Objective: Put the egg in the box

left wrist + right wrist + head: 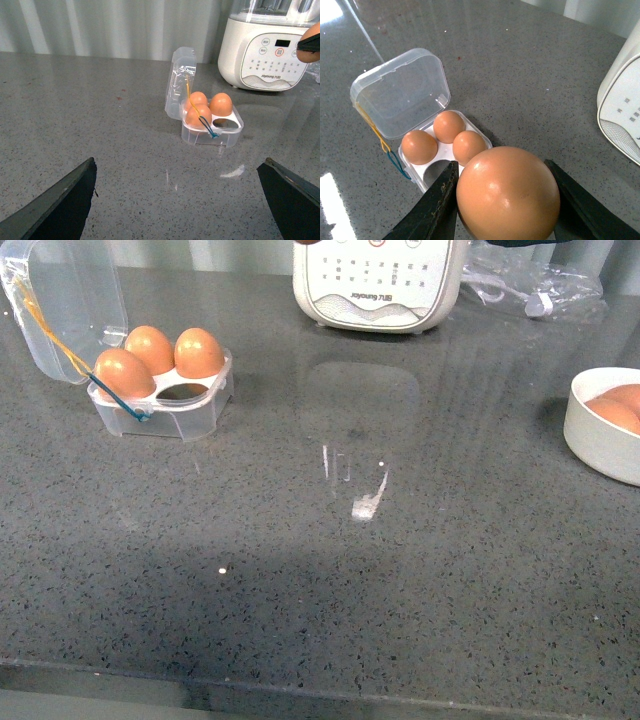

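Note:
My right gripper (505,200) is shut on the egg (507,192), an orange-brown egg held between its dark fingers, above the counter and short of the box. The egg also shows in the left wrist view (311,44), in the air near the blender. The box (165,405) is a clear four-cell case with its lid open, at the far left of the counter; it also shows in both wrist views (422,172) (212,135). It holds three brown eggs; one cell (185,392) is empty. My left gripper (177,200) is open and empty, low over bare counter. Only a dark bit of the right gripper shows in the front view, at the top edge.
A white blender base (378,282) stands at the back middle. A round white bowl (605,430) with brown eggs sits at the right edge. Crumpled clear plastic (535,285) lies at the back right. The counter's front edge (300,690) runs along the bottom.

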Robot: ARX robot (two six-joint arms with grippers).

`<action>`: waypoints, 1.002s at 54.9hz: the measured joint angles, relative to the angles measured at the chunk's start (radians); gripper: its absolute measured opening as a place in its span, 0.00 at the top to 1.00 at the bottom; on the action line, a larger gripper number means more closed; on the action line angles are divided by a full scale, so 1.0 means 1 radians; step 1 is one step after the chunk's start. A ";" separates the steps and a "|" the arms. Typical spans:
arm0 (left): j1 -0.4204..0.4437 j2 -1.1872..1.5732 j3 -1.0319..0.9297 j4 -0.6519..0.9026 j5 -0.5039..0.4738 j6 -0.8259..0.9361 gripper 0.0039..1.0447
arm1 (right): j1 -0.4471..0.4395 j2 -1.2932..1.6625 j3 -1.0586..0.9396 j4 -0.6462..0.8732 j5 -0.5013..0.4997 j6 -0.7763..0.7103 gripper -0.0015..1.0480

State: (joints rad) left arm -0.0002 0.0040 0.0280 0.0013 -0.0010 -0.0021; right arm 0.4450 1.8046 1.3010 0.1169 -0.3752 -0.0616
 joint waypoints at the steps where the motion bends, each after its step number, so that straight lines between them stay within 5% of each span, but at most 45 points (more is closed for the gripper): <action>1: 0.000 0.000 0.000 0.000 0.000 0.000 0.06 | 0.002 0.008 0.009 -0.005 -0.004 -0.013 0.59; 25: 0.000 0.000 0.000 0.000 0.000 0.000 0.06 | 0.060 0.110 0.052 -0.012 -0.123 -0.127 0.59; 55: 0.000 0.000 0.000 0.000 0.000 0.000 0.06 | 0.113 0.222 0.153 -0.021 -0.115 -0.148 0.59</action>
State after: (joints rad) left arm -0.0002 0.0036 0.0280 0.0013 -0.0006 -0.0017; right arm 0.5579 2.0262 1.4536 0.0956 -0.4904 -0.2100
